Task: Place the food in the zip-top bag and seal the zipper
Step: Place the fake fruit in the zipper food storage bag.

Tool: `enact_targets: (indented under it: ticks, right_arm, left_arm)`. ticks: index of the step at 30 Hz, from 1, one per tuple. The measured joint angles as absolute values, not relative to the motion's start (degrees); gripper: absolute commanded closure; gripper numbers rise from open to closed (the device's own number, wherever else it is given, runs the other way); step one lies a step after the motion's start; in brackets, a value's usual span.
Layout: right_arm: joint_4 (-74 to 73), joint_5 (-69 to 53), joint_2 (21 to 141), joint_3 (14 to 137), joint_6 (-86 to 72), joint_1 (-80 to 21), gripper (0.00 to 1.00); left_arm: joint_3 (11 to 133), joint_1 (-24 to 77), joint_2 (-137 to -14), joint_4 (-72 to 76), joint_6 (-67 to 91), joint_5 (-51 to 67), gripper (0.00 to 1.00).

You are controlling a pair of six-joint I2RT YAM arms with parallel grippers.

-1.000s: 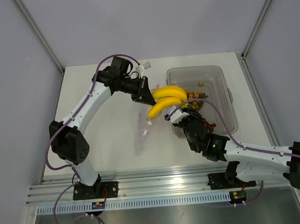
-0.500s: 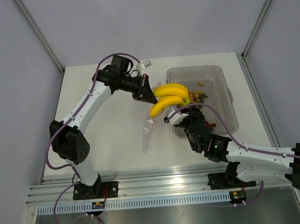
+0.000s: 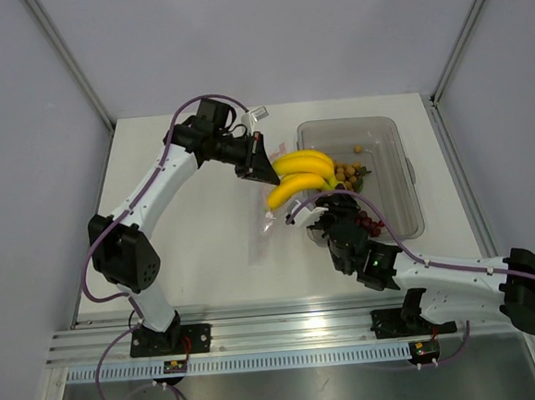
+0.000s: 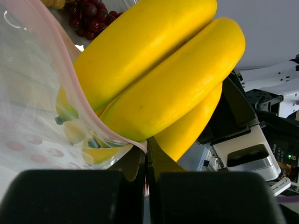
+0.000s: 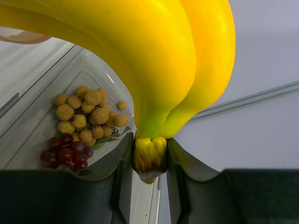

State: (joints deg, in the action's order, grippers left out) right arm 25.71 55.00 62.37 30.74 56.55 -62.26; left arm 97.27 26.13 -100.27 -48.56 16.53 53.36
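My right gripper is shut on the stem of the yellow bananas, held in the air left of the tray. Their far tips sit in the mouth of the zip-top bag and show through the clear dotted plastic. The left gripper is shut on the bag's rim at the pink zipper, with the bananas right above its fingers. From above, the bag hangs down from the left gripper. The tan round fruits and dark red grapes lie in the tray.
The rigid clear tray stands at the right of the table, just beyond the right gripper. Sloping grey walls close in the table on both sides.
The right wrist has turned a little, and the bananas are about where they were. The bag's hanging end has swung slightly. Both grips are unchanged.
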Motion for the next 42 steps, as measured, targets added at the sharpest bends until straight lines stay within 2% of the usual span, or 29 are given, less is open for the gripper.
enact_targets:
  ticks: [13, 30, 42]
  right_arm:
    - [24.47, 54.57, 59.05, 28.95, 60.12, -62.72, 1.00]
    - [11.40, 51.35, 59.66, 32.51, 61.56, -64.01, 1.00]
    - [9.52, 49.76, 63.26, 37.80, 67.75, -64.20, 1.00]
  left_arm:
    - [95.96, 26.44, -100.25, -48.14, 16.45, 55.61, 1.00]
    - [96.38, 27.09, -100.27, -57.87, 11.35, 45.23, 1.00]
    - [101.01, 28.16, -101.38, -62.41, 10.02, 38.72, 1.00]
